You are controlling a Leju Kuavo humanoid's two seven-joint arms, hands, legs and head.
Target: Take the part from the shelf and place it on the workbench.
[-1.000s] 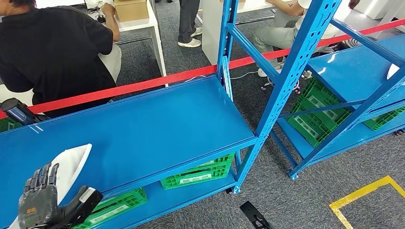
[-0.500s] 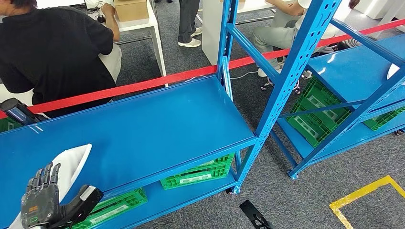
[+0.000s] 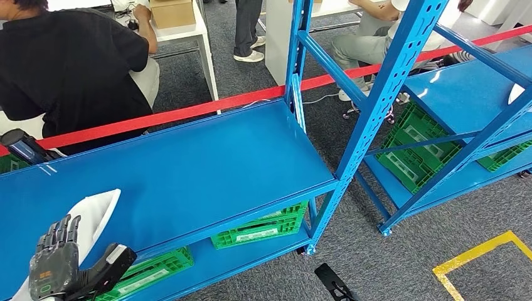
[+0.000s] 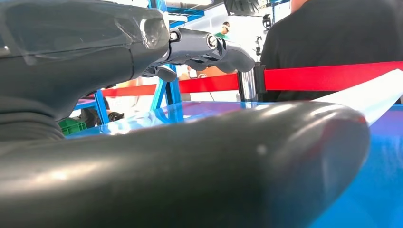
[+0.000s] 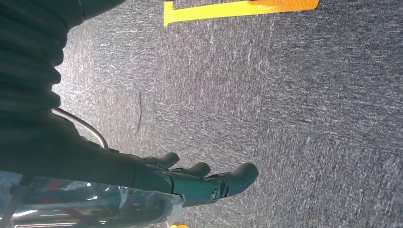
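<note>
A blue metal shelf (image 3: 188, 169) is stretching across grey carpet, green crates (image 3: 263, 227) sitting on its lower level, a red barrier tape (image 3: 188, 111) running behind it and a person in black (image 3: 69, 69) sitting beyond. The white part (image 3: 94, 216) is lying on the shelf's near left corner. The left hand (image 3: 59, 266) is hovering over its near end, fingers spread, having crept slightly forward since a second ago. The right hand (image 5: 199, 183) is hanging over the carpet, fingers loosely apart, gripping nothing.

At the lower left of the head view we see the white, pointed part (image 3: 94, 216) lying flat on the blue shelf (image 3: 207, 169).
</note>
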